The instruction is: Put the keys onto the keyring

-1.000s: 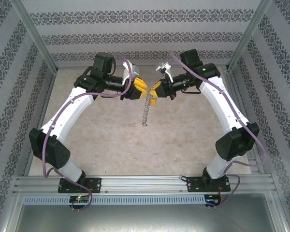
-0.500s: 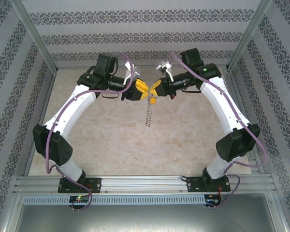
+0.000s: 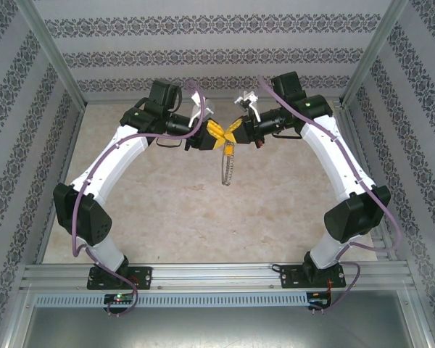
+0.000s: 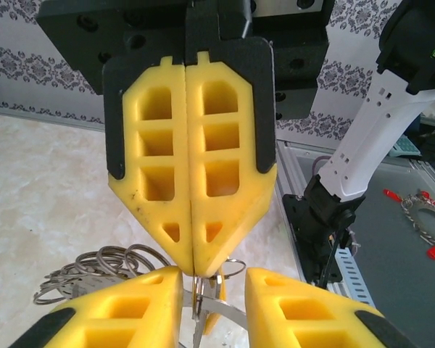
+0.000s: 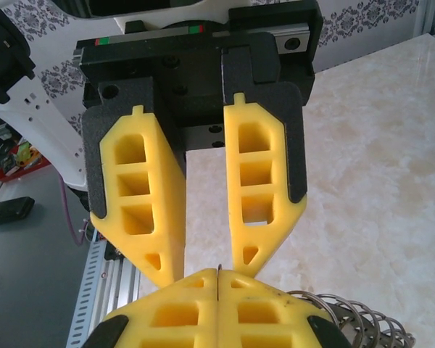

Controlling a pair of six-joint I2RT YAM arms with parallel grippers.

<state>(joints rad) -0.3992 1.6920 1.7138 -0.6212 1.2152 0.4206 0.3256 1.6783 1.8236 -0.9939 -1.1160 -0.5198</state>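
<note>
Right gripper [image 4: 194, 264]: mine, clenched. Its two yellow fingers press flat together and pinch the thin wire of the keyring [image 3: 227, 168] at their very tip.
Left gripper [image 5: 206, 272]: mine, released. Its fingers [image 4: 123, 312] stand apart, nose to nose with the right gripper's tip, and the ring's wire crosses the gap between them.
Keyring position: it hangs in the air below the right gripper, over the middle of the table [image 3: 167, 210]. Its small silvery wire loops dangle in a bunch.
Yellow-headed key: a yellow sliver [image 4: 213, 308] sits beside the wire, between my left fingers. I cannot tell whether it is the key.
Risk, slipping: my hold is on a thin wire at the fingertips only. In my judgement a sideways push from the left fingers could twist the ring loose and drop it to the table.
Risk, collision: the two sets of tips are almost touching, so closing or advancing the left gripper could knock the right one and spoil the alignment.
Risk, swinging: the hanging wire loops are free to sway. Any jerk may swing the wire out of the left gripper's gap, so that it closes on nothing.
Risk, tangling: the bunched loops crowd the wire and could block a key from sliding on.
</note>
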